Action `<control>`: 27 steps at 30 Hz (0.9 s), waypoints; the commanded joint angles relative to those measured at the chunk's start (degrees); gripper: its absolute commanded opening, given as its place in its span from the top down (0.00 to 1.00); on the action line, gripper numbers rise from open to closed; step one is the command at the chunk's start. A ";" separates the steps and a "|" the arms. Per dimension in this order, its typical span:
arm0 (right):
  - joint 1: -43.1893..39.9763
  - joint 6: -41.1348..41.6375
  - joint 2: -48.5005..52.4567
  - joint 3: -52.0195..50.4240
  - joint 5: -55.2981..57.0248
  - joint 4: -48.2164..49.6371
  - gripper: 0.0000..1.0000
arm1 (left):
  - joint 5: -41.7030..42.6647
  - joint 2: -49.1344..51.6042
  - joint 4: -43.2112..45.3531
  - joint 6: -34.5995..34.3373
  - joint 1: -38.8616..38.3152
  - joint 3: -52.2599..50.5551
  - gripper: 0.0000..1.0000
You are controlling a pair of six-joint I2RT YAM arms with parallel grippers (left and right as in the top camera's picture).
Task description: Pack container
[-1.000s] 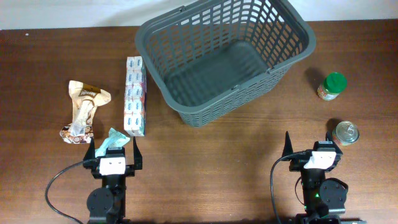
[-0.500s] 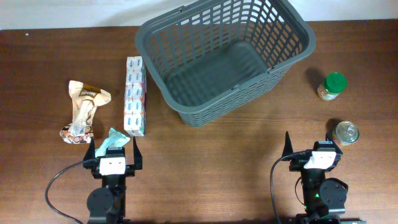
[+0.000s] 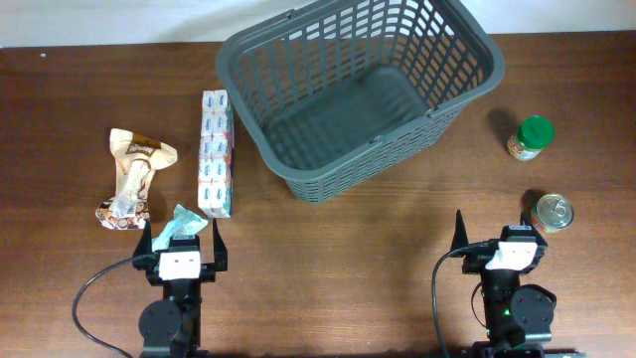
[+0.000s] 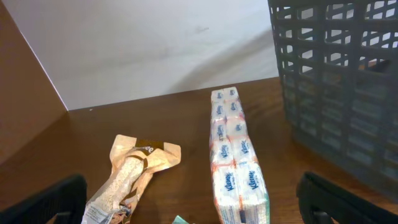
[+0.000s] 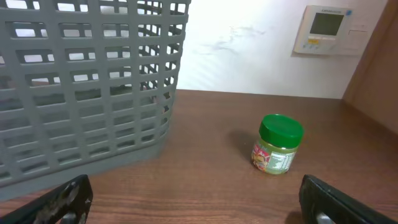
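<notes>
The dark grey basket [image 3: 298, 70] stands empty at the back middle of the table; its slotted wall shows in the left wrist view [image 4: 336, 93] and the right wrist view [image 5: 87, 93]. A long tissue pack [image 3: 216, 154] lies left of it, also in the left wrist view [image 4: 233, 155]. A crumpled tan snack bag [image 3: 131, 179] lies further left [image 4: 134, 171]. A green-lidded jar [image 3: 530, 137] stands right of the basket [image 5: 278, 144]. A metal tin can [image 3: 552, 212] stands near the right gripper. My left gripper [image 3: 183, 239] and right gripper [image 3: 494, 232] are open and empty at the front.
A small teal wrapper [image 3: 177, 223] lies between the left gripper's fingers, just at the left wrist view's bottom edge [image 4: 180, 220]. A wall with a thermostat panel [image 5: 326, 30] is behind the table. Bare wood lies between the grippers and the basket.
</notes>
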 commanded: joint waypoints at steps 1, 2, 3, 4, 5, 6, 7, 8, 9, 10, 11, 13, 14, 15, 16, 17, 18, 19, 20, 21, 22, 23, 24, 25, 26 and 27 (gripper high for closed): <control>0.52 0.20 -0.48 -0.42 -0.50 -0.33 0.01 | -1.03 -0.50 0.52 -0.07 0.35 -0.13 0.01; 0.55 0.22 -0.48 -0.42 -0.52 -0.20 0.01 | -0.90 -0.50 1.20 -0.11 0.35 -0.13 0.01; 0.55 0.31 -0.48 -0.42 -0.57 -0.20 0.01 | -0.20 -0.50 1.57 -0.35 0.35 -0.13 0.01; 0.55 1.07 -0.48 -0.42 -0.59 -0.24 0.01 | 1.40 -0.50 2.03 -1.29 0.35 -0.11 0.01; 0.55 2.80 -0.48 -0.42 -0.59 -0.24 0.01 | 3.21 -0.50 2.67 -2.43 0.35 -0.11 0.01; 0.55 4.61 -0.48 -0.42 -0.55 -0.13 0.01 | 5.51 -0.50 3.67 -4.15 0.35 -0.09 0.01; 0.55 5.90 -0.48 -0.42 -0.55 0.35 0.01 | 8.00 -0.50 4.90 -6.34 0.35 -0.11 0.01; 0.55 7.67 -0.48 -0.42 -0.59 1.07 0.01 | 10.21 -0.50 5.92 -8.17 0.35 -0.09 0.01; 0.55 10.71 -0.48 -0.42 -0.61 2.29 0.01 | 12.74 -0.50 6.88 -10.32 0.35 -0.09 0.01; 0.55 13.20 -0.48 -0.39 -0.63 3.61 0.01 | 15.04 -0.50 7.52 -12.13 0.35 -0.09 0.01; 0.55 15.23 -0.48 -0.39 -0.83 4.98 0.01 | 17.68 -0.50 8.04 -14.32 0.35 -0.09 0.01; 0.55 18.86 -0.48 0.07 -1.84 6.40 0.01 | 22.01 -0.50 8.20 -17.70 0.35 -0.09 0.01; 0.52 20.76 -0.48 0.50 -2.29 6.32 0.01 | 24.11 -0.50 8.11 -18.34 0.35 -0.09 0.01; 0.52 21.84 -0.48 0.87 -3.26 6.32 0.01 | 26.45 -0.50 8.04 -18.43 0.35 -0.09 0.01; 0.52 21.94 -0.48 1.42 -4.94 6.29 0.01 | 27.85 -0.50 8.41 -18.43 0.35 -0.09 0.01; 0.52 21.92 -0.48 1.92 -6.16 6.16 0.01 | 28.28 -0.50 9.53 -18.43 0.35 -0.09 0.01; 0.52 21.92 -0.48 2.91 -7.56 5.53 0.01 | 28.22 -0.50 11.32 -18.43 0.35 -0.09 0.01; 0.52 21.90 -0.48 4.02 -8.31 4.26 0.01 | 28.26 -0.50 13.86 -18.62 0.35 -0.09 0.01; 0.52 21.86 -0.48 5.46 -8.76 2.19 0.01 | 28.44 -0.50 16.11 -18.82 0.35 -0.09 0.01; 0.52 21.29 -0.44 7.19 -8.96 -0.55 0.01 | 28.87 -0.50 18.49 -18.82 0.35 0.02 0.01; 0.52 20.26 -0.31 9.09 -8.94 -3.74 0.01 | 28.87 -0.50 19.39 -19.08 0.35 0.28 0.01; 0.52 18.60 -0.02 11.15 -8.92 -7.13 0.01 | 28.89 -0.48 18.95 -20.11 0.35 0.72 0.01; 0.52 16.41 0.50 13.70 -8.92 -10.95 0.01 | 29.35 -0.50 17.49 -20.96 0.35 1.22 0.01; 0.52 14.71 1.22 16.13 -8.87 -14.03 0.01 | 30.88 -0.48 15.13 -22.05 0.35 1.88 0.01; 0.52 13.40 2.14 18.67 -8.83 -16.83 0.01 | 32.79 -0.48 12.90 -23.10 0.35 2.56 0.01; 0.52 12.76 3.32 21.42 -8.66 -19.15 0.01 | 35.56 -0.48 10.32 -24.41 0.35 3.56 0.01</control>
